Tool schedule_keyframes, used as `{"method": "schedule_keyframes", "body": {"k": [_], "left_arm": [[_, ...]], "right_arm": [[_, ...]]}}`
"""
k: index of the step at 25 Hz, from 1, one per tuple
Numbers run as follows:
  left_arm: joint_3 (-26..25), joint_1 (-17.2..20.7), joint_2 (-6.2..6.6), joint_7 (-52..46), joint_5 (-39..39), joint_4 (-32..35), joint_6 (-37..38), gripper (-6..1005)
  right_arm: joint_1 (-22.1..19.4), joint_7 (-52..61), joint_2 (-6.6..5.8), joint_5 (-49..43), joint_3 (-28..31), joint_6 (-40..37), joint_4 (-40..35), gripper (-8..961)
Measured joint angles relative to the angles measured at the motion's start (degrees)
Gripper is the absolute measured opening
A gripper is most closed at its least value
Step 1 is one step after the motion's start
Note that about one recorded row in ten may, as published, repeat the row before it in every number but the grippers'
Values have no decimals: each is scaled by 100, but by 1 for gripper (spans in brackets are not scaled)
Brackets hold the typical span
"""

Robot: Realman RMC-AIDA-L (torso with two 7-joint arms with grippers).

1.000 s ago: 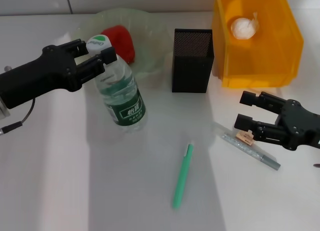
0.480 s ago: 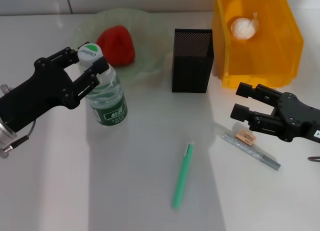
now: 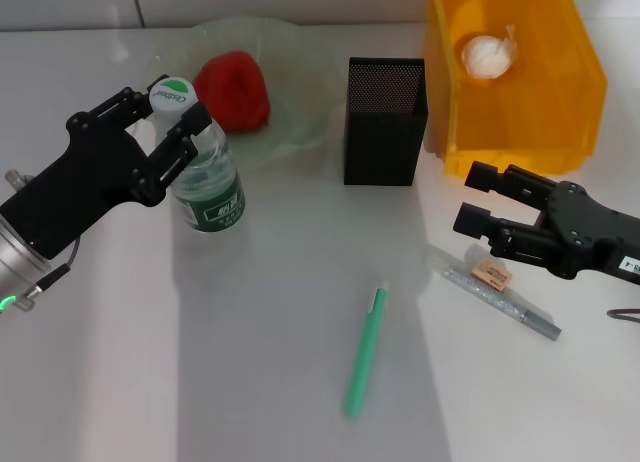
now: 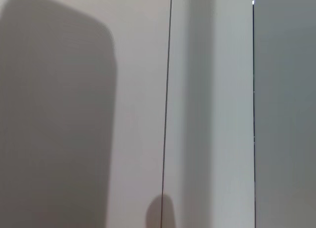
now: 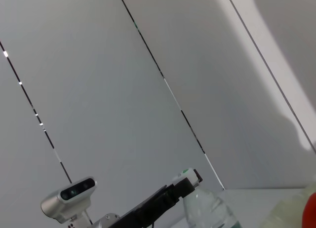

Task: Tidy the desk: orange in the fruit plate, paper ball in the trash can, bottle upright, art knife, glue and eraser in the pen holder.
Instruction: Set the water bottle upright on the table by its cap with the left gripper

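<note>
Desk surface nearest the robot carries a green pen-shaped item, lying free and well apart from both arms. To its right lies a grey stick-like tool, with the eraser touching or just beside its far end. Right gripper hovers just beyond the eraser, fingers spread and empty. On the left side, the left gripper is clenched on the neck of the bottle, just under the white cap; the bottle stands nearly upright on the desk. Pen holder stands mid-desk, between bottle and trash can; its contents cannot be made out. Behind the bottle, the fruit plate holds the orange. Trash can sits at the far right, with the paper ball inside it. Right wrist view shows the bottle and the left gripper far off against a panelled wall.
</note>
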Motion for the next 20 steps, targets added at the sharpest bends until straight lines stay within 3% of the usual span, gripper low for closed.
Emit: {"method": "schedule_keyframes", "body": {"k": [18,20], "left_arm": [[-136,-160,-27,519,-159,-601,15,464],[-137,-141,-28,520,-200,-606,40,523]], "right_arm": [[66,-203,-11,52,0,70,220,851],[67,-203,-10,52,-1,70,220,851]]}}
